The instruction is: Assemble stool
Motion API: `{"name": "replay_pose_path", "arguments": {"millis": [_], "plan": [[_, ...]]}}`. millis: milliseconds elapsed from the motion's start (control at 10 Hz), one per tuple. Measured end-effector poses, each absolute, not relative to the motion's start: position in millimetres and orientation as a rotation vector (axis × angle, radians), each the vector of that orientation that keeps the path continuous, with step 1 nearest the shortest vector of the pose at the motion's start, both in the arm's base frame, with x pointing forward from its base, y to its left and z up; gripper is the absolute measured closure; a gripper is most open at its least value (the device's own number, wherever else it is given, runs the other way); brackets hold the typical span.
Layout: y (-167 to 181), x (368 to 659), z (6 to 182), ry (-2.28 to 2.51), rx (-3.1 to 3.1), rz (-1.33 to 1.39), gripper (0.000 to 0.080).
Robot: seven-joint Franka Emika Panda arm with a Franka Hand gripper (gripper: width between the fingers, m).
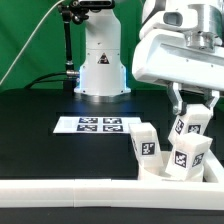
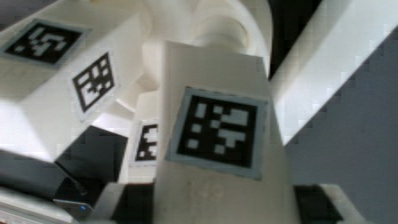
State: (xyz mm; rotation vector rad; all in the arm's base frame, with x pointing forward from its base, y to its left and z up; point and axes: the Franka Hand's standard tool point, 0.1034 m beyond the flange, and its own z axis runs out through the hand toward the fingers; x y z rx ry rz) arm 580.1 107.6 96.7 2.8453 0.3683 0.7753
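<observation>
My gripper (image 1: 192, 108) is shut on a white block leg (image 1: 190, 123) with a square tag, held upright at the exterior view's right. In the wrist view this leg (image 2: 214, 130) fills the middle, between my two dark fingers (image 2: 121, 192); my gripper (image 2: 226, 196) clamps its near end. Two more tagged legs (image 1: 145, 148) (image 1: 187, 156) stand just below and beside the held one, on the low white seat (image 1: 157, 172), which they mostly hide. The wrist view shows one of these legs (image 2: 89, 80) at the left of the held leg and the other partly behind it. I cannot tell whether the held leg touches the seat.
The marker board (image 1: 98, 124) lies flat on the black table behind the parts. A long white rail (image 1: 70, 190) runs along the front edge and turns up at the exterior view's right. The robot base (image 1: 100, 60) stands at the back.
</observation>
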Motion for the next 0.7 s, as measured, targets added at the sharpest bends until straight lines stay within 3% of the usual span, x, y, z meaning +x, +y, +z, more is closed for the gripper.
{"name": "replay_pose_path", "arguments": {"millis": [700], "plan": [[109.9,573.1,89.0,0.397,2.822,0.826,0.0472]]}}
